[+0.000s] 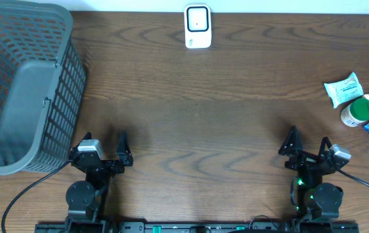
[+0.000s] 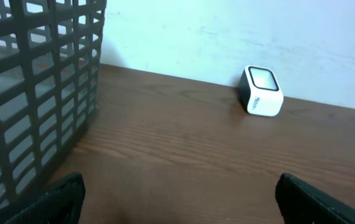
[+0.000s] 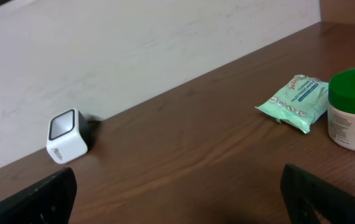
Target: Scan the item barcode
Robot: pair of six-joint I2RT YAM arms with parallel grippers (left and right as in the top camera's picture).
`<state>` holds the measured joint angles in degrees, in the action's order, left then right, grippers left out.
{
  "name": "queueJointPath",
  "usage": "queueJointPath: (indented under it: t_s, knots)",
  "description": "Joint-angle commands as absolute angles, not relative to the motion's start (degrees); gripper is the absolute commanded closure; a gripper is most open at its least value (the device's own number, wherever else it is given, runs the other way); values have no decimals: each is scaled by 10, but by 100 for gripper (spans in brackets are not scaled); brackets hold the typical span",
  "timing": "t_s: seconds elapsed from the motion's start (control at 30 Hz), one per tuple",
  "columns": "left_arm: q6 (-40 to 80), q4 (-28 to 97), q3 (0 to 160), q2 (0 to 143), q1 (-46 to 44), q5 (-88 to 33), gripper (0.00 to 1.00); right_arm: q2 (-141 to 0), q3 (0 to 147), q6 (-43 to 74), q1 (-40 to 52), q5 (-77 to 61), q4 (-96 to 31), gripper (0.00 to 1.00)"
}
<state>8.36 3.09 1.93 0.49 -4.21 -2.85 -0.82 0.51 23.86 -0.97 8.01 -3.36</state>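
Jaws stand apart and empty on my left pincer [image 1: 103, 144] and right pincer [image 1: 309, 141], the white cube-shaped scanner [image 1: 197, 26] at the far edge of the brown wooden counter [image 1: 204, 110], the green-lidded white jar [image 1: 357, 111] far right.

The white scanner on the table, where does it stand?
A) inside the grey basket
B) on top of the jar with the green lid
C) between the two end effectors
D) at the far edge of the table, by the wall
D: the scanner stands alone at the far edge of the table, by the wall, apart from the basket and the jar.
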Motion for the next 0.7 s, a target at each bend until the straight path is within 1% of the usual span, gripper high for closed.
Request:
queueJointPath:
  t_s: [0.0, 0.13, 0.23, 0.67]
  knots:
    - [100, 38, 2, 1, -44, -26, 2, -4, 3, 233, -3, 87, -34, 1]
    - [97, 39, 2, 1, -44, -21, 2, -4, 3, 233, -3, 87, -34, 1]
    - [71, 39, 2, 1, -44, -25, 2, -4, 3, 233, -3, 87, -34, 1]
    - [72, 39, 2, 1, -44, -23, 2, -4, 3, 233, -3, 87, -34, 1]
